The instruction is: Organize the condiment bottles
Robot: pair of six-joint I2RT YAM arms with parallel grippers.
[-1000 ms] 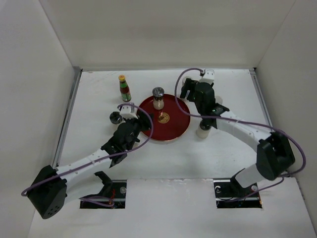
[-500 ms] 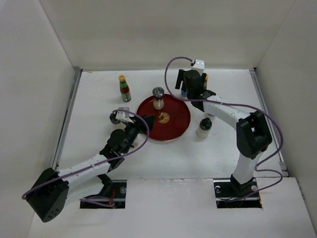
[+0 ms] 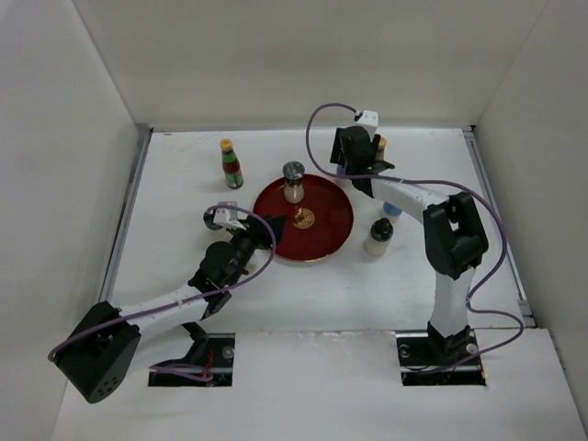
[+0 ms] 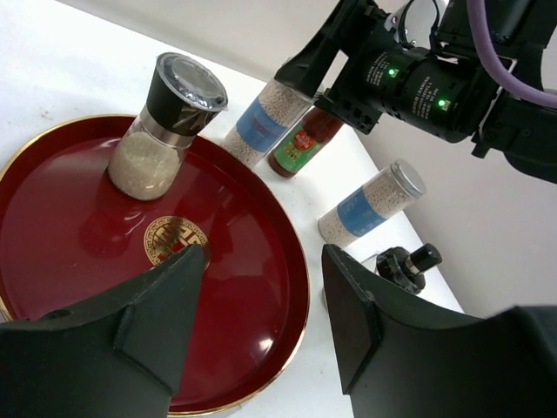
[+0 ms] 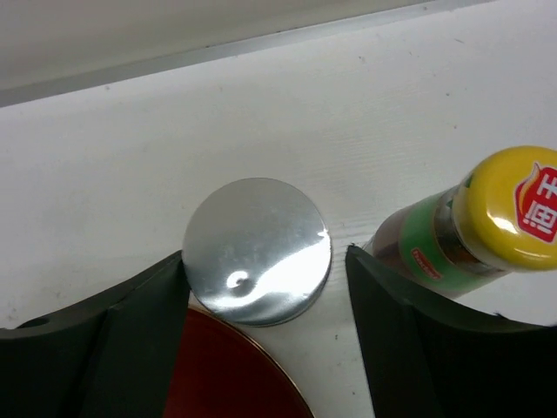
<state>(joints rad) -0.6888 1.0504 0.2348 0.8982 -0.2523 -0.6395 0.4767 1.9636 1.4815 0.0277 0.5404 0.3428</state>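
Note:
The red round tray (image 3: 322, 234) holds a dark-lidded grinder jar (image 3: 293, 181), also in the left wrist view (image 4: 165, 131). My right gripper (image 3: 353, 158) is open, its fingers on either side of a silver-lidded white shaker (image 5: 257, 251) just behind the tray's rim. A yellow-capped red-sauce bottle (image 5: 487, 218) stands right beside it. Another red-sauce bottle (image 3: 231, 163) stands at the back left. My left gripper (image 4: 261, 261) is open and empty over the tray's near-left rim (image 3: 266, 228). A second blue-labelled shaker (image 4: 370, 205) and a dark-lidded pale jar (image 3: 378, 237) stand to the right of the tray.
A small dark-lidded jar (image 3: 216, 218) sits by my left wrist, partly hidden. White walls close in the table on the left, back and right. My right arm (image 3: 413, 197) arches over the table to the right of the tray.
My right gripper has swung toward the back and now sits over the silver-lidded shaker. My left arm has barely moved.

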